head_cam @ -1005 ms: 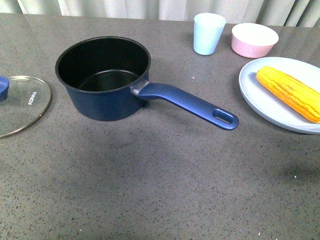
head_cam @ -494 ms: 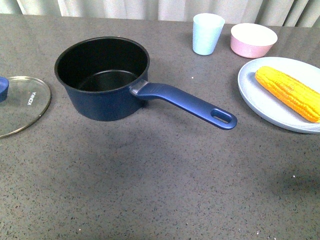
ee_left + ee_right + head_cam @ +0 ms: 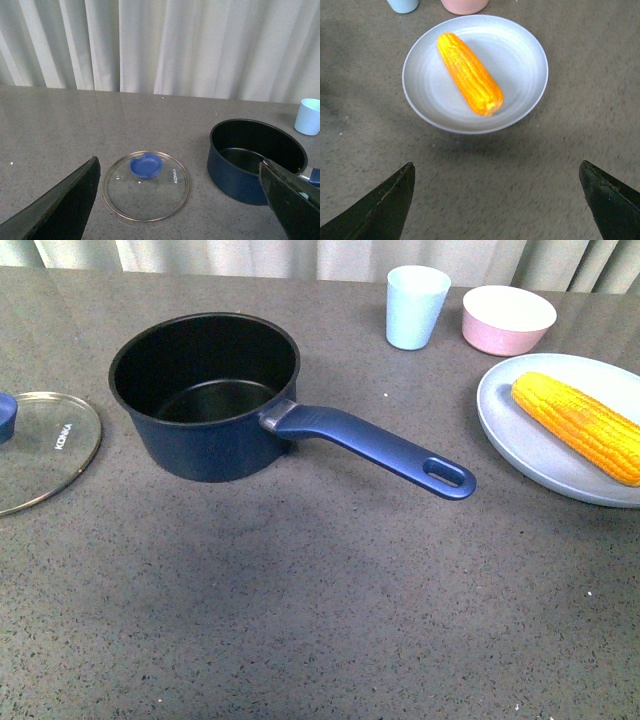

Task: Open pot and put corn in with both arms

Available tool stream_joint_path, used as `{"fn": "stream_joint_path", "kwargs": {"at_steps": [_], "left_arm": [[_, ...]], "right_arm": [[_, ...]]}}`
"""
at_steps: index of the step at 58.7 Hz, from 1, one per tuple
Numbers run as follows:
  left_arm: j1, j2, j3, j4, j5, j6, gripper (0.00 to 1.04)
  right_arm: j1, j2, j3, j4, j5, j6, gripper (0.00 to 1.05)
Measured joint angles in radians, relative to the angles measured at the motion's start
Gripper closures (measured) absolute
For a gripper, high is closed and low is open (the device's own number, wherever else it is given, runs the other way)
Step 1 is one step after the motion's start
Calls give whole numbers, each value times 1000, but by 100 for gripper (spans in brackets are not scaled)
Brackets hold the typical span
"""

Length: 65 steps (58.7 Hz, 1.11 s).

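Grey speckled worktop [image 3: 300,620], pale curtains behind. Left of centre stands the pot [image 3: 205,400], uncovered, its black inside showing. Its handle [image 3: 370,445] runs right and toward me, with a hole at the tip. The corn [image 3: 580,425] lies well apart on a plate [image 3: 520,435] at the right edge, its long axis slanting from far-left to near-right, roughly parallel to the handle. The lid [image 3: 45,450] lies flat at the left edge, near the pot but apart. A cup [image 3: 415,305] and bowl [image 3: 508,320] stand at the back. Bare worktop spreads across the near side. The left tool [image 3: 178,162] hangs wide on the near side, short of the lid, holding nothing. The right tool [image 3: 496,167] is wide too, short of the plate and corn.
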Motion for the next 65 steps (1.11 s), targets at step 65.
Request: {"fn": "stream_joint_path", "kwargs": {"at_steps": [65], "left_arm": [[0,0,0,0,0,0,9]], "right_arm": [[226,928,510,110,135,-249,43]]}}
